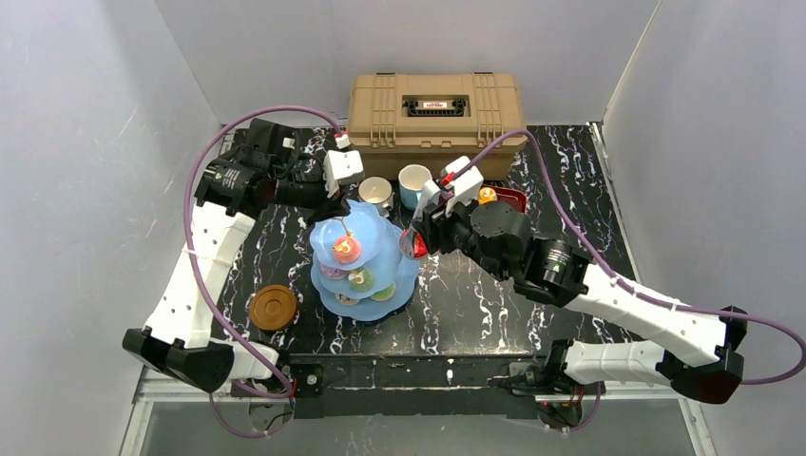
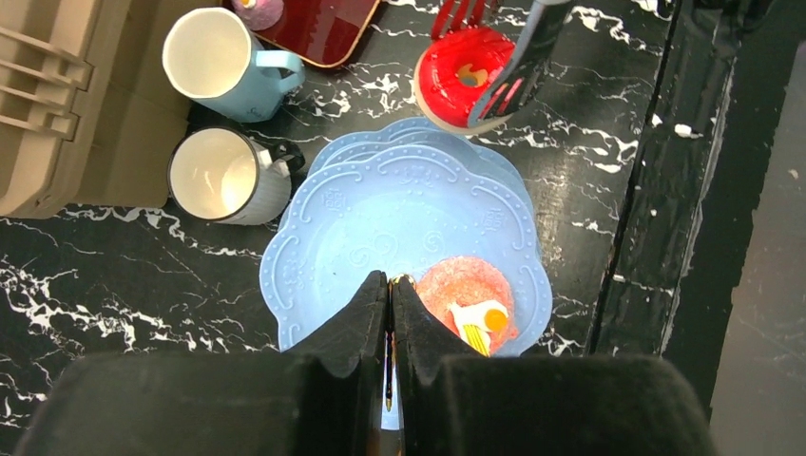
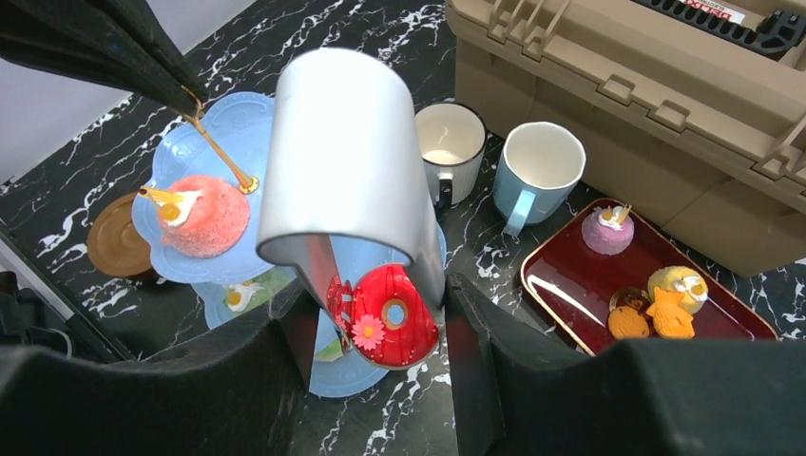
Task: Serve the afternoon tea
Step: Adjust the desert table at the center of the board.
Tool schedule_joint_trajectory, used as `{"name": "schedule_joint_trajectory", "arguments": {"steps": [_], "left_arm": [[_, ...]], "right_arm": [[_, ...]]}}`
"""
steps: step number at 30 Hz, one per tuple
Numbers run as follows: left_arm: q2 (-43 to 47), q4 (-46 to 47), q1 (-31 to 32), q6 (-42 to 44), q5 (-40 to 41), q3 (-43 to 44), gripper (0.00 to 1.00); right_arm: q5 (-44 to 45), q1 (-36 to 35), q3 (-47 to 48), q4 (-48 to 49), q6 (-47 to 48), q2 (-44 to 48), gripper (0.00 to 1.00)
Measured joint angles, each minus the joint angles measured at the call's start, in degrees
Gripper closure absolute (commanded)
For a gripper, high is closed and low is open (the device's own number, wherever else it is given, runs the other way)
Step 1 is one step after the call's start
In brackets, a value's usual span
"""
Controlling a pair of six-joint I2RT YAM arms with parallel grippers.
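Observation:
The light-blue cake stand (image 1: 364, 271) stands mid-table, a pink cake (image 3: 204, 217) on its top tier. My left gripper (image 2: 391, 278) is shut on the stand's thin gold top handle (image 3: 219, 157). My right gripper (image 3: 377, 290) is shut on metal tongs (image 3: 342, 152), which pinch a red donut (image 3: 390, 313) over the stand's right side, above a lower tier. A white mug (image 1: 375, 193) and a light-blue mug (image 1: 413, 180) stand just behind the stand. One brown saucer (image 1: 274, 307) lies at the stand's left front.
A tan toolbox (image 1: 432, 109) fills the back edge behind the mugs. A dark-red tray (image 3: 570, 275) to the right holds a purple cake (image 3: 606, 231), a yellow cake and orange cookies. Grey walls close in left, right and back.

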State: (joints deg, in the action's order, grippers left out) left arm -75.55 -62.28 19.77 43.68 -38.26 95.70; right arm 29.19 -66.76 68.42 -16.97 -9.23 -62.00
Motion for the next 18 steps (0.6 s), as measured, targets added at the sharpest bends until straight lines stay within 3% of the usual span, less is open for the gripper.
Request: {"name": "schedule_joint_trajectory", "arguments": {"steps": [5, 9, 15, 18], "left_arm": [[0.00, -2.95, 0.09, 2.75, -0.28, 0.07, 0.89], [-0.02, -3.37, 0.28, 3.48, -1.05, 0.85, 0.71], [-0.02, -3.23, 0.68, 3.30, -1.55, 1.03, 0.57], [0.09, -2.25, 0.68, 2.84, -1.53, 0.31, 0.42]], "right_arm": [[0.00, 0.00, -0.02, 0.11, -0.04, 0.48, 0.99], [-0.17, 0.00, -0.09, 0.55, -0.15, 0.57, 0.99], [-1.27, 0.00, -2.32, 1.97, -0.87, 0.61, 0.99], [-1.51, 0.00, -3.43, 2.54, -1.16, 0.61, 0.99]]}}
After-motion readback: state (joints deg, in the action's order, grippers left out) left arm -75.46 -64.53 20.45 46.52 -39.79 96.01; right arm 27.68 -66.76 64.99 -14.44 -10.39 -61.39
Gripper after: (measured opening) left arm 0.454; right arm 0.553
